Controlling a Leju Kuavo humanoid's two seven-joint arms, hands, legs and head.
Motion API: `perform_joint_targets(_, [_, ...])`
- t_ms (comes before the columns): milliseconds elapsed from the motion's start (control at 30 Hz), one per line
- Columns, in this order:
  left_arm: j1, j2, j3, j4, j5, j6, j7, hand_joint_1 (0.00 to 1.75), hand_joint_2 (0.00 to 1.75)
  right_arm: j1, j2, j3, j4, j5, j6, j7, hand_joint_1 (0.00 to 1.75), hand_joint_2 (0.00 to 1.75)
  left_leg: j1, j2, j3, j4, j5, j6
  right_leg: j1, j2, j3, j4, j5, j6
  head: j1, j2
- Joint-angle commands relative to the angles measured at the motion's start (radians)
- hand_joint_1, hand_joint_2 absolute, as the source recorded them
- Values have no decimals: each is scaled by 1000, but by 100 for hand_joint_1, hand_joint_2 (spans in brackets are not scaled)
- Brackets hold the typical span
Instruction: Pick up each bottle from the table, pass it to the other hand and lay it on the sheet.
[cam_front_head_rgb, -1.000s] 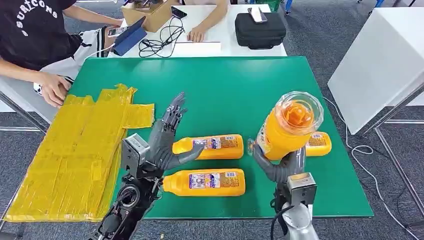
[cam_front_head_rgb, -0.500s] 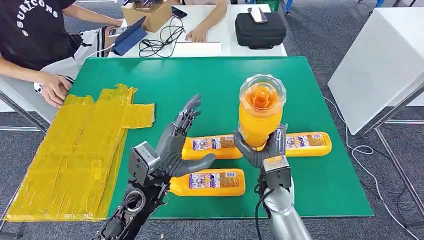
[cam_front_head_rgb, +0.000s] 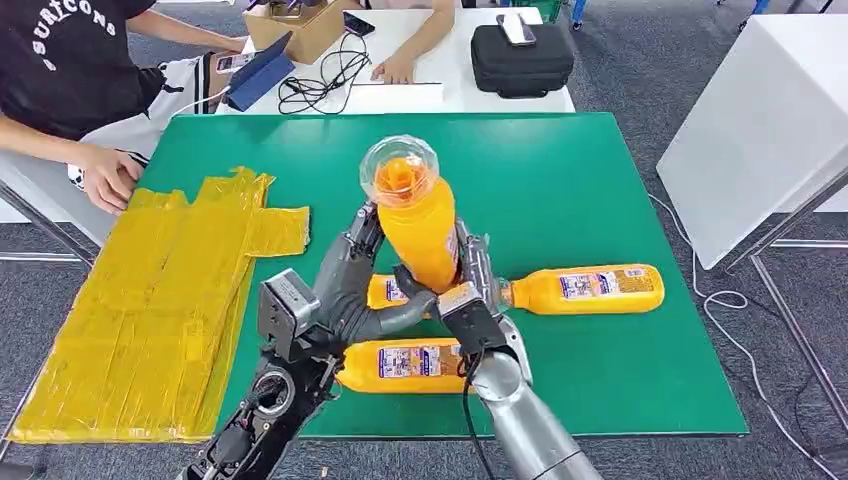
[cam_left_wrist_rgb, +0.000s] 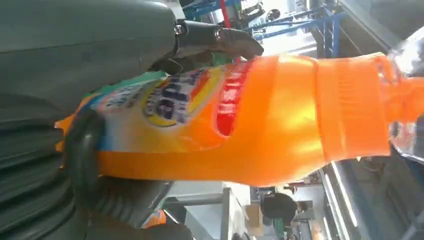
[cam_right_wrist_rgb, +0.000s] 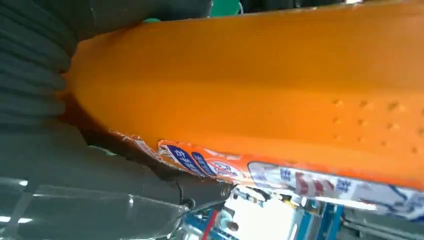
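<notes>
My right hand (cam_front_head_rgb: 470, 300) grips an orange juice bottle (cam_front_head_rgb: 415, 220) by its lower end and holds it upright above the green table (cam_front_head_rgb: 560, 180). The bottle stands in the cup of my left hand (cam_front_head_rgb: 345, 285), between its straight fingers (cam_front_head_rgb: 363, 228) and its thumb, which reaches under the bottle. Both wrist views show the bottle (cam_left_wrist_rgb: 260, 115) (cam_right_wrist_rgb: 280, 90) close against the hands. Three more bottles lie on the table: one at the right (cam_front_head_rgb: 585, 288), one near the front edge (cam_front_head_rgb: 410, 365), one (cam_front_head_rgb: 382, 292) partly hidden behind my hands. The yellow sheet (cam_front_head_rgb: 150, 300) lies at the left.
A person sits at the left, one hand (cam_front_head_rgb: 100, 178) by his knee. Behind the green table a white table (cam_front_head_rgb: 410, 95) carries a black bag (cam_front_head_rgb: 520, 58), cables, a box and another person's hand (cam_front_head_rgb: 397, 68). A white block (cam_front_head_rgb: 760, 120) stands at the right.
My right hand has carried the upright bottle leftwards, from the right side of the table into my left hand. The left hand has risen slightly towards it. The bottles on the table have stayed put.
</notes>
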Motion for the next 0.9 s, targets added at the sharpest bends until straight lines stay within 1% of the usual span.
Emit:
perform_joint_targets(33, [-61,5,-3,99,20,-11,-21,0,175,-103,34,139,300,23,16,-10,175,175,2,4,6,-1,-2,-2,2,2,6,-2,0,1,0,0])
perform_joint_targets(100, [-61,5,-3,99,20,-11,-21,0,175,-103,34,139,300,23,16,-10,175,175,1,1,4,-1,-1,-1,1,-1,4,-2,0,0,0,0])
perform_joint_targets(133, [-66,7,-4,102,26,-9,-25,0,175,-114,36,160,327,24,29,-14,175,175,2,0,5,0,-2,-2,2,-2,6,-2,-1,1,0,0])
perform_joint_targets(200, [-73,8,-2,110,35,-4,-28,0,175,-116,42,188,352,29,34,-18,175,175,1,0,3,-1,-1,-1,1,0,4,-2,0,1,0,0])
perform_joint_targets(233, [-79,9,-1,118,42,-1,-30,0,175,-117,45,209,366,38,33,-21,175,175,3,1,8,0,-4,-2,3,-1,10,-4,-2,1,0,0])
perform_joint_targets(267, [-84,9,0,125,46,1,-30,0,175,-117,47,227,376,42,37,-22,175,175,1,2,5,-1,-2,-1,1,0,5,-2,-1,1,0,0])
perform_joint_targets(300, [-86,10,1,126,47,2,-30,0,175,-114,49,228,376,43,33,-23,175,175,2,2,7,0,-3,-2,2,0,7,-2,-2,1,0,0])
perform_joint_targets(400, [-96,6,2,150,57,9,-34,0,175,-115,52,286,393,74,30,-31,175,175,1,-1,4,-1,-1,-1,1,-2,4,-2,-1,0,0,0])
perform_joint_targets(433, [-100,5,3,161,60,13,-35,0,175,-112,56,301,393,75,38,-32,175,175,2,-1,5,0,-2,-2,2,-2,6,-2,-2,0,0,0])
perform_joint_targets(467, [-102,5,3,169,62,15,-36,0,175,-110,56,312,388,81,28,-35,175,175,1,-1,4,0,-1,-1,1,-2,4,-2,-1,0,0,0])
perform_joint_targets(500, [-104,6,2,175,64,17,-37,0,175,-109,54,319,378,80,16,-38,175,175,2,0,6,0,-2,-2,2,-1,6,-2,-2,0,0,0])
perform_joint_targets(567, [-106,8,3,184,67,21,-39,0,175,-112,47,324,362,75,0,-38,175,175,1,-1,3,0,-1,-1,1,-2,3,-1,-1,0,0,0])
perform_joint_targets(600, [-108,9,1,190,70,22,-41,0,175,-113,40,323,349,63,6,-37,175,175,2,-1,5,0,-2,-2,2,-3,6,-2,-2,0,-1,0])
perform_joint_targets(633, [-110,11,1,193,72,24,-43,0,175,-114,32,328,340,63,12,-35,175,175,1,-2,4,0,-1,-1,1,-3,4,-1,-1,0,0,0])
perform_joint_targets(733, [-106,19,2,177,76,29,-47,0,175,-114,19,346,316,60,35,-34,175,175,3,-1,6,1,-3,-2,3,-3,8,-2,-3,1,0,0])
perform_joint_targets(767, [-99,23,6,163,77,35,-49,0,175,-114,15,355,304,57,47,-35,175,175,2,-1,5,1,-2,-2,2,-3,6,-2,-2,1,0,0])
perform_joint_targets(833, [-86,28,11,142,78,41,-49,0,175,-113,11,359,292,45,49,-33,175,175,3,-1,6,1,-3,-2,3,-3,7,-2,-2,1,0,0])
perform_joint_targets(867, [-79,30,15,136,78,46,-49,0,175,-114,9,362,290,33,44,-36,175,175,1,0,3,0,-1,-1,1,-2,3,-1,-1,1,0,0])
perform_joint_targets(900, [-76,31,17,133,77,48,-50,0,175,-114,9,361,290,30,42,-37,175,175,2,1,4,1,-2,-2,2,-1,5,-2,-2,1,0,0])
